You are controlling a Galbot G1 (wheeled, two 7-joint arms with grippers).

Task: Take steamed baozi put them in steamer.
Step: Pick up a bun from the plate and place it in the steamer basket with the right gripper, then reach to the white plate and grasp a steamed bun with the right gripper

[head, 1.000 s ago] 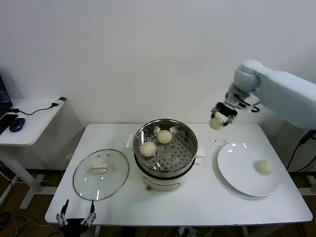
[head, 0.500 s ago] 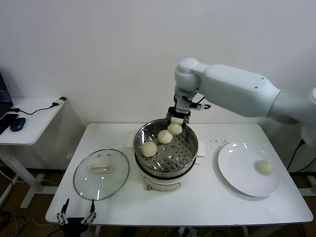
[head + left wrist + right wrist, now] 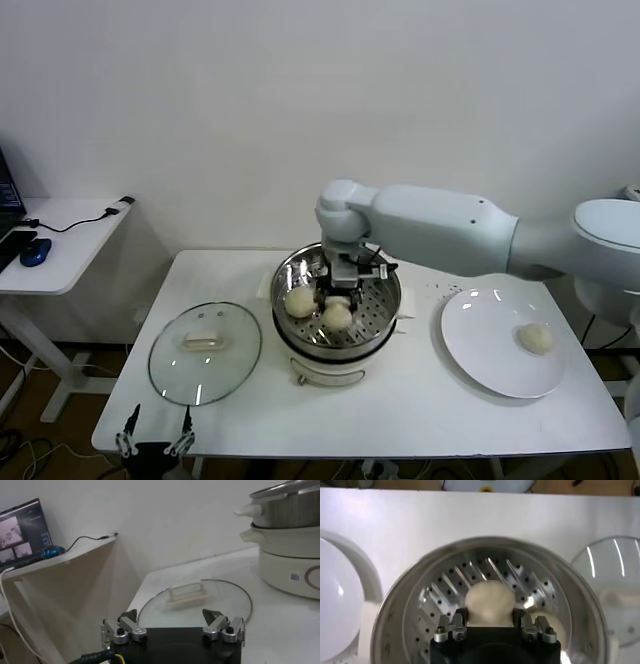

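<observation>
My right gripper inside the steamer, clenched on a baozi over the perforated tray, two more baozi beside it, one baozi on the plate right of the steamer, left gripper released, parked near the glass lid left of the steamer

The right gripper now sits low inside the steamer, having swung in from high above the table's far right side, past the pot's far rim. The steamed baozi between its fingers comes down with it and is now at the perforated tray (whether it rests on the metal is unclear). The two buns already in the pot are partly covered by the arm, only one showing clearly.
</observation>
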